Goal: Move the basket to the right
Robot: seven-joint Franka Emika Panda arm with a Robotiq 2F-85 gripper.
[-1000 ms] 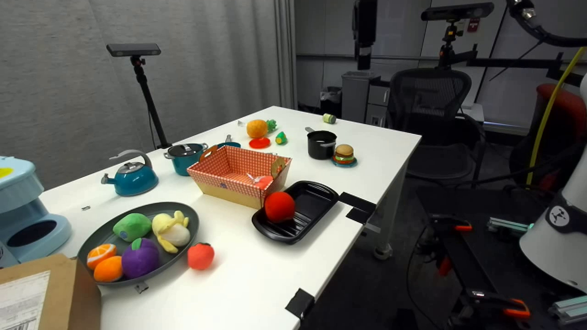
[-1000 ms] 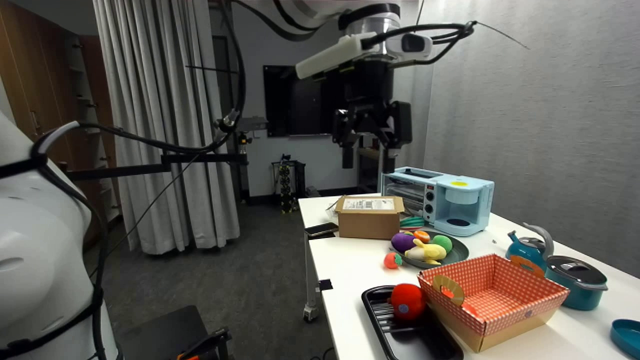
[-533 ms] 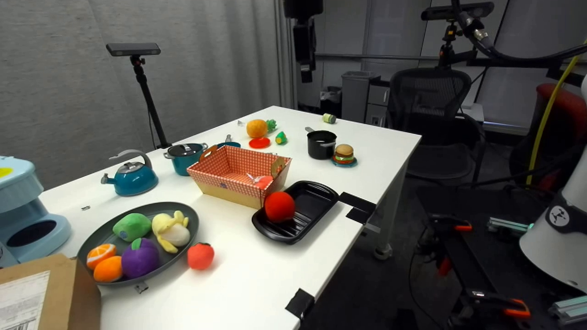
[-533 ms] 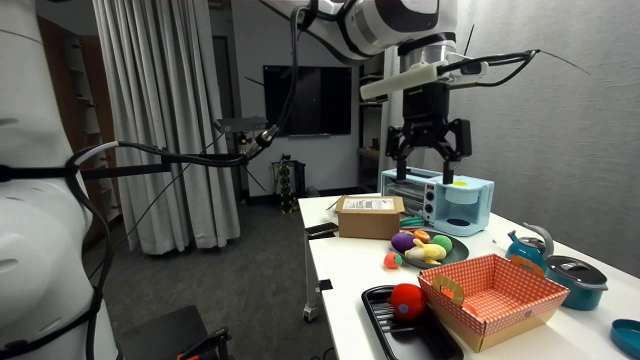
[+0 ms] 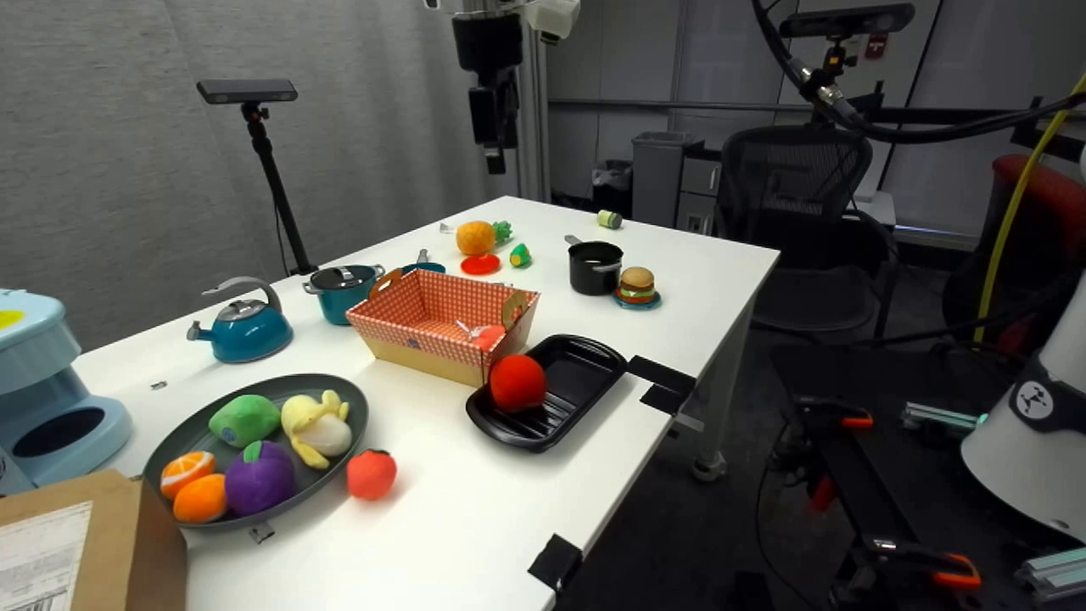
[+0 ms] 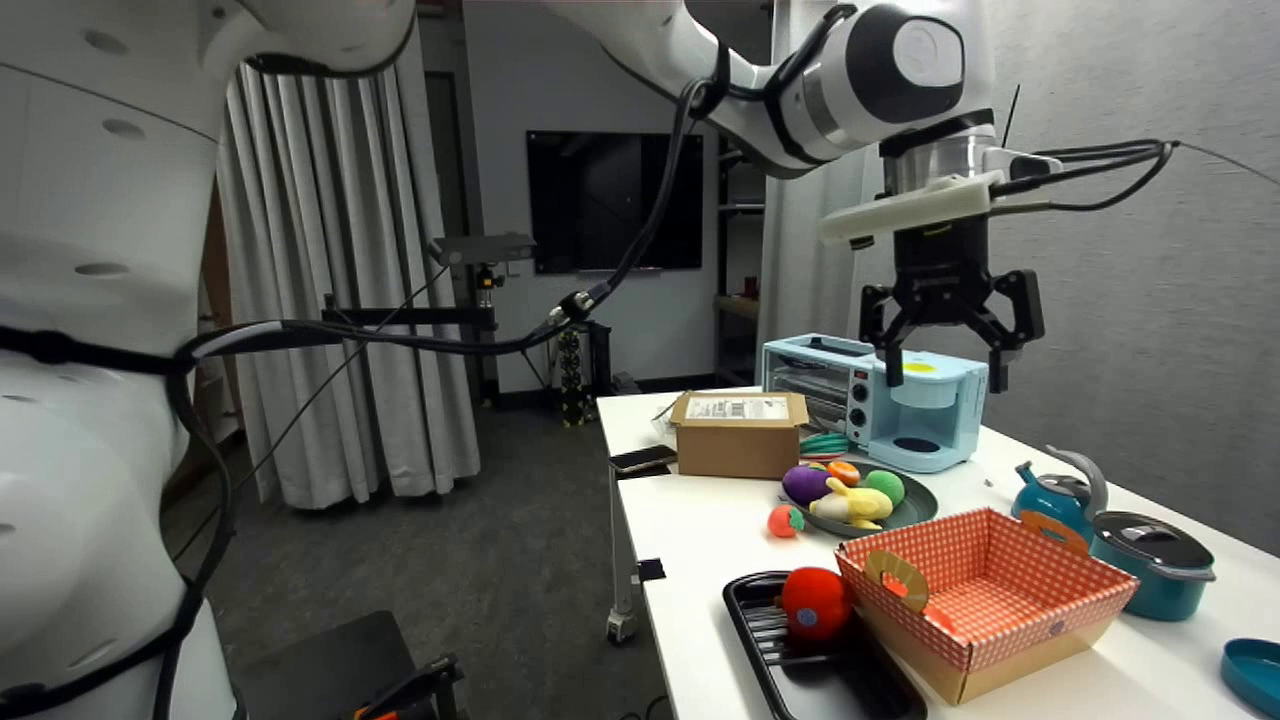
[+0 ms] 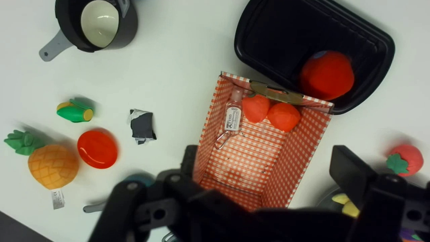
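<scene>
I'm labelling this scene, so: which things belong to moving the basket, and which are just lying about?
For the job:
checkered basket
end effector, open

Lying about, among others:
black tray
teal kettle
lidded teal pot
black saucepan
toy pineapple
toy burger
cardboard box
blue appliance
dark fruit plate

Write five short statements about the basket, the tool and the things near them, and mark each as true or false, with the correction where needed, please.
1. The tool is higher than the basket. True.
2. The basket contains only one thing. False: two red toys and a small bottle are in it.
3. A round red toy lies in the black tray. True.
4. The tool grips the black tray. False: it is open and holds nothing.
5. The toy burger stands next to the black pot. True.
</scene>
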